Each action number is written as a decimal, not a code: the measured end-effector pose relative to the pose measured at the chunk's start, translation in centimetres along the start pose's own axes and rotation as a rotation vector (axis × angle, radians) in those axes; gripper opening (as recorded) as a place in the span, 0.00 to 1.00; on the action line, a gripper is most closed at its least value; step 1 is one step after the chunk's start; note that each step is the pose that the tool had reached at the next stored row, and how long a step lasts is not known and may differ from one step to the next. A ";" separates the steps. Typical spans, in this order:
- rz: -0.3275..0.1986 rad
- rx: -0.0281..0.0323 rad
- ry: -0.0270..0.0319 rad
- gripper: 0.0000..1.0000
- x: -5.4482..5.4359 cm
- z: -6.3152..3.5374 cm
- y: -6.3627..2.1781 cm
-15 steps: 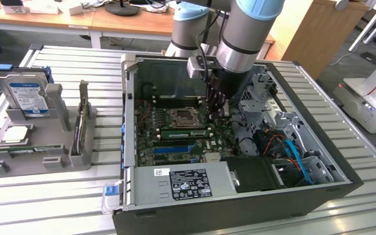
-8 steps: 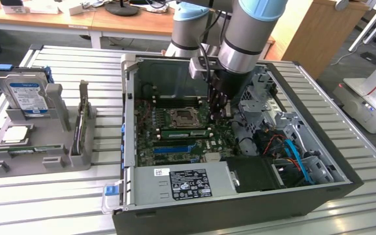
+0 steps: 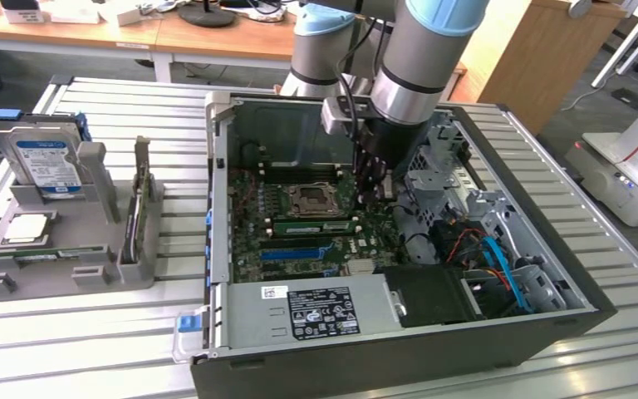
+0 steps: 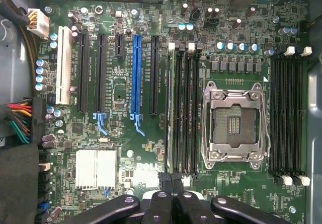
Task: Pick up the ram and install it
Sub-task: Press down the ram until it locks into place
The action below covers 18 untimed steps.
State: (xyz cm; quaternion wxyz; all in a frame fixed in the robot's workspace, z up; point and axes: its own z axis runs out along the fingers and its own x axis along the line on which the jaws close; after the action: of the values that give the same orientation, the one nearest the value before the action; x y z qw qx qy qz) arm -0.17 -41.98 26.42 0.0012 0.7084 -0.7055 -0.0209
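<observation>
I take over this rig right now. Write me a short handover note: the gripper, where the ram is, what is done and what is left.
Gripper: shut, holding nothing, low inside the computer case, over one end of the ram.
Ram: standing in the memory slot on the side of the empty processor socket that faces the blue expansion slot.
Done: ram picked up and placed in its slot.
Left: whether it is pressed fully home and the clips are latched cannot be told.
</observation>
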 end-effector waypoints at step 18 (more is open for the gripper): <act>0.000 0.0002 0.0001 0.11 0.5 0.47 -0.02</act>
State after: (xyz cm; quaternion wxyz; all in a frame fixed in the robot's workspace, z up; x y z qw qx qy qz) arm -0.17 -42.43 25.93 0.0011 0.7084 -0.7055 -0.0208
